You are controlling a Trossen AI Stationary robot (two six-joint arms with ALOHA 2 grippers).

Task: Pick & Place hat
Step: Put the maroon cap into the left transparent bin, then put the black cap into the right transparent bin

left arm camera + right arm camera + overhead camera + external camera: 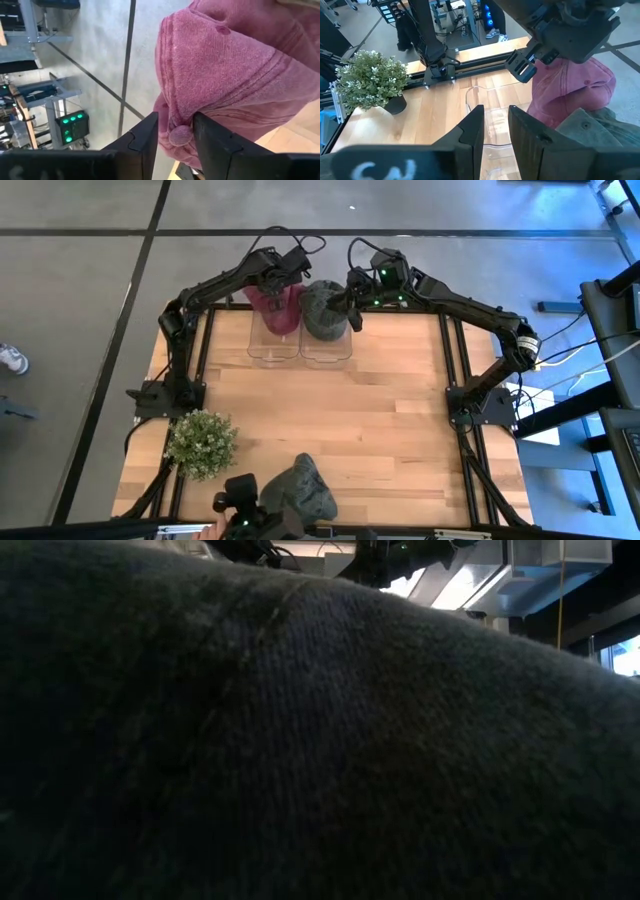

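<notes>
At the far edge of the table (330, 410), two clear bins (299, 340) stand side by side: the pink hat (275, 308) hangs over the left one, not held, with the part-open left gripper at its crown button, and a grey-green hat (323, 310) sits over the right one, just beside the right gripper (496, 125). That gripper's fingers stand a little apart on nothing. A third grey hat (303, 490), well away from the bins by the plant (202, 443), probably is what blocks the low view.
</notes>
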